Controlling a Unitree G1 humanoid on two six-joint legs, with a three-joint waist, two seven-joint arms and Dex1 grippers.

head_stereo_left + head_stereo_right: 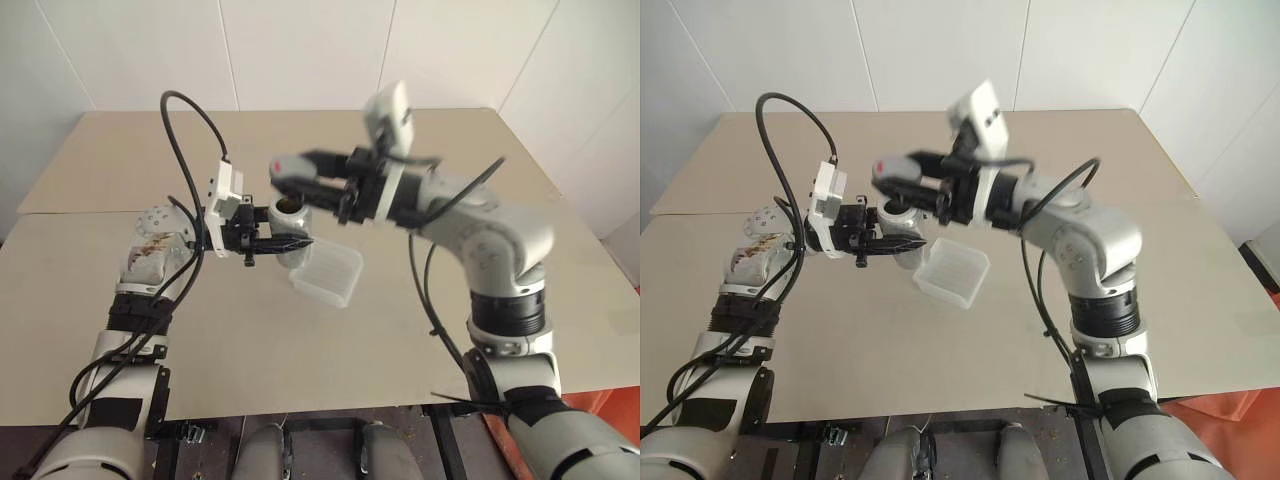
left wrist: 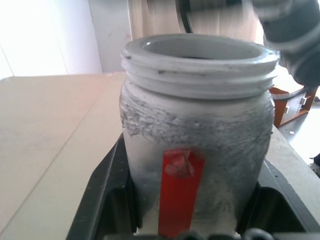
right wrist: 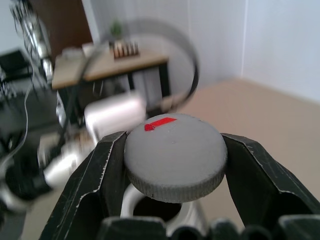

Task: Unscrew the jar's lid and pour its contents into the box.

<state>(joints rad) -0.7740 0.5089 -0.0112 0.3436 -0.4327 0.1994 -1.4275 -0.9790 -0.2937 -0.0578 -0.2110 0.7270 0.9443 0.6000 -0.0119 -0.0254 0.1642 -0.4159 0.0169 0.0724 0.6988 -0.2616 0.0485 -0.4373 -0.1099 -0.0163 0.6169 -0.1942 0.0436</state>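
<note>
On the wide beige table (image 1: 420,330) lies your shallow translucent white plastic box (image 1: 328,274); just above it the left claw (image 1: 285,243) is clenched round the small whitish-grey cylindrical jar (image 2: 195,135), mouth open; the right claw (image 3: 175,160) grips the round grey screw lid (image 3: 175,156), lifted off. The jar looks rigid, light, possibly slippery; keep hold mid-body when tipping.

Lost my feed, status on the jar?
Left gripper clamps jar, mouth open. Right gripper holds lid just above. Box beside jar, path unobstructed.
</note>
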